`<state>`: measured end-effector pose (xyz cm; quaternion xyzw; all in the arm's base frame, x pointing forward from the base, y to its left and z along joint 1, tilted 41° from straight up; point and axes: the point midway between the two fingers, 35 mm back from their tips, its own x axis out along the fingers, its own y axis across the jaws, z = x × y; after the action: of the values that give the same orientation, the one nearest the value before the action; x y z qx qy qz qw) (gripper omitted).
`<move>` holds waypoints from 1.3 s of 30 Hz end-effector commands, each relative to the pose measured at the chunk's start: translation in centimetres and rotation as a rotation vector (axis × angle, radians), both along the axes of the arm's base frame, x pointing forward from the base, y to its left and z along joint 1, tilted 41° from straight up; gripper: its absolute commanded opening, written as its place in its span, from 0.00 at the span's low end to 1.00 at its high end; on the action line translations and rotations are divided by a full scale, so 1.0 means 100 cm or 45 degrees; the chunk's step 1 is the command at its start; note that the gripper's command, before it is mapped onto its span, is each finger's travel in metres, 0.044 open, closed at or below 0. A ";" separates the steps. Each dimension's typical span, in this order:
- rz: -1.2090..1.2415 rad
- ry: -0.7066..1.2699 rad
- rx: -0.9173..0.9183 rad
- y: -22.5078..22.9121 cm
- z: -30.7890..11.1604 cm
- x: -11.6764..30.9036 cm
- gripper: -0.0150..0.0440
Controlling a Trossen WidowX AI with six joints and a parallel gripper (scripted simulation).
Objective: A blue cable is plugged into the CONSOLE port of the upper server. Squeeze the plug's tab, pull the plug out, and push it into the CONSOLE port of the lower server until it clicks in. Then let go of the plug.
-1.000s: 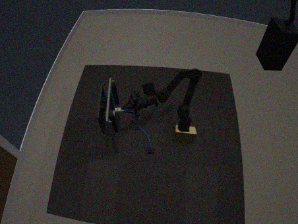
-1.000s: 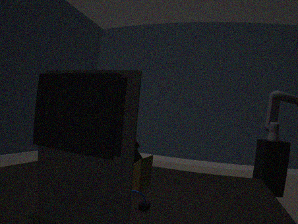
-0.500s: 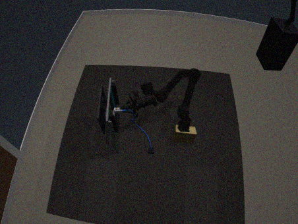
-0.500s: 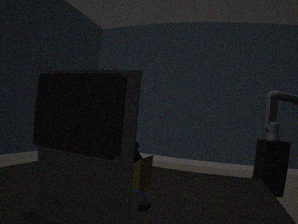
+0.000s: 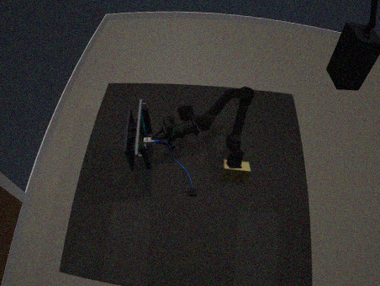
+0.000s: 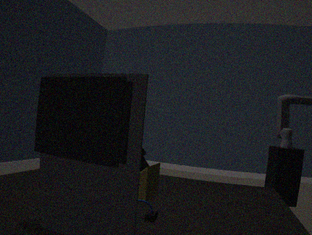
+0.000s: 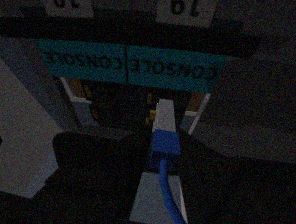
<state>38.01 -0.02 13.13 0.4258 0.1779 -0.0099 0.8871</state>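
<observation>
The server rack (image 5: 138, 134) stands upright on the left of the dark mat; the exterior view shows only its dark back (image 6: 86, 117). In the wrist view two teal CONSOLE labels (image 7: 82, 60) (image 7: 172, 71) sit side by side, with dark port openings below them. My gripper (image 7: 162, 129) (image 5: 163, 134) is shut on the cable's plug (image 7: 164, 116) (image 5: 148, 141), which has a pale tip and a blue boot (image 7: 165, 145). The tip is at the mouth of the port under the right-hand label; I cannot tell how deep it sits. The blue cable (image 5: 182, 167) (image 7: 170, 197) trails back to a small black block on the mat.
The arm's yellow base (image 5: 236, 168) (image 6: 149, 181) stands on the mat (image 5: 189, 235) right of the rack. A black box (image 5: 350, 55) (image 6: 284, 173) stands at the table's far right corner. The scene is very dim.
</observation>
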 end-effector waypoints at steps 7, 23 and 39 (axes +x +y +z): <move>0.011 -0.020 -0.006 0.000 0.004 0.007 0.25; 0.012 -0.021 -0.006 0.000 0.004 0.013 0.25; 0.013 -0.022 -0.006 -0.001 0.002 0.016 0.25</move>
<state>39.46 -0.20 13.05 0.4256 0.1757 -0.0079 0.8876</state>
